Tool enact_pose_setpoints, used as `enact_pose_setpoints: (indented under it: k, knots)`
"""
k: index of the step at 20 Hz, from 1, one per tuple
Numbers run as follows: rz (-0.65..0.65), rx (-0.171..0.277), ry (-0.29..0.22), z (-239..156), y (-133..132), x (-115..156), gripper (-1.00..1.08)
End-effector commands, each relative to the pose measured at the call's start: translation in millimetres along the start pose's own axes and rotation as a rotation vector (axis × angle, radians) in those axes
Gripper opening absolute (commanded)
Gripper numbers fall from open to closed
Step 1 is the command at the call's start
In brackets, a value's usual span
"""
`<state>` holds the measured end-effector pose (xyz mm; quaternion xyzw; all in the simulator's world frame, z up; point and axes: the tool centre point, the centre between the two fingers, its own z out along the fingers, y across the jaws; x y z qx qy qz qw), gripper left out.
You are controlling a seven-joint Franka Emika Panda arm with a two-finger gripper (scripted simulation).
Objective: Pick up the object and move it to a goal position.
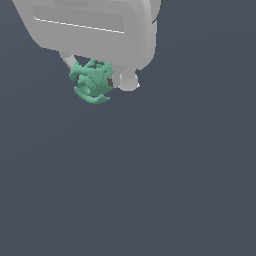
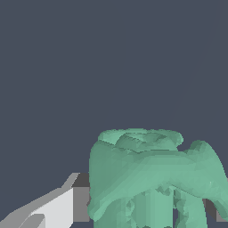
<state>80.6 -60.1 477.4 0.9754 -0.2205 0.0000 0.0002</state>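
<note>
The object (image 1: 92,82) is a small teal-green knobbly figure. In the exterior view it sits under the white gripper (image 1: 98,80), near the top left of the picture. One finger (image 1: 128,81) shows on the exterior view's right of it, the other is mostly hidden behind it. The fingers stand against its two sides. In the wrist view the object (image 2: 151,178) fills the space between the fingers, with one white finger and its dark pad (image 2: 80,200) pressed against its side. The gripper is shut on the object.
The white hand body (image 1: 90,25) fills the top of the exterior view. Around it is only a plain dark blue-grey background (image 1: 150,190). No goal marker shows in either view.
</note>
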Motion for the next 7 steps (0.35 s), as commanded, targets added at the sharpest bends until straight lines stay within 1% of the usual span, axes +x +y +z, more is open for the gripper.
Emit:
enact_pose_setpoints:
  k: [1,7]
  knots:
    - [0.0,0.0,0.0,-2.0,-0.4,0.9,-1.0]
    - [0.0,0.0,0.0,-3.5,-0.7,1.7,-1.0]
